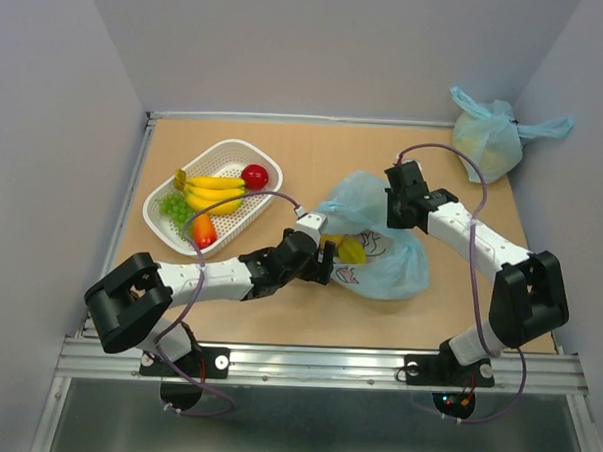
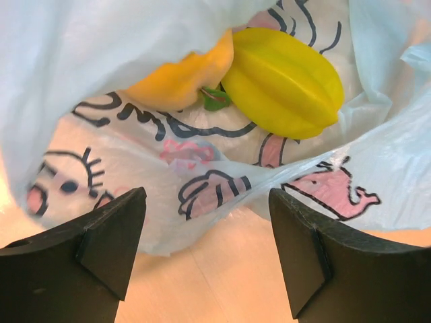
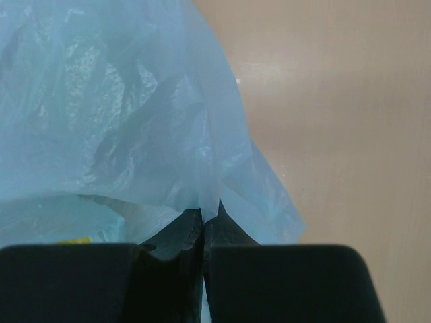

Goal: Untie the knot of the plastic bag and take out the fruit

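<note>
The cartoon-printed light blue plastic bag [image 1: 380, 254] lies on its side mid-table, its mouth open toward my left gripper [image 1: 327, 259]. No knot shows. In the left wrist view the bag [image 2: 202, 175] holds a yellow ribbed fruit [image 2: 283, 81] and an orange-yellow fruit [image 2: 178, 81]. My left gripper [image 2: 209, 235] is open and empty, just in front of the bag's lower lip above the table. My right gripper [image 1: 400, 205] is shut on a fold of the bag's upper plastic [image 3: 195, 155] and holds it up, its jaws [image 3: 203, 219] closed on the film.
A white basket [image 1: 171, 230] at the left holds a banana bunch [image 1: 215, 190], a red apple [image 1: 255, 176], green grapes [image 1: 177, 208] and an orange-red piece [image 1: 203, 232]. A plain tied light blue bag [image 1: 490, 139] sits at the back right corner. Walls close three sides.
</note>
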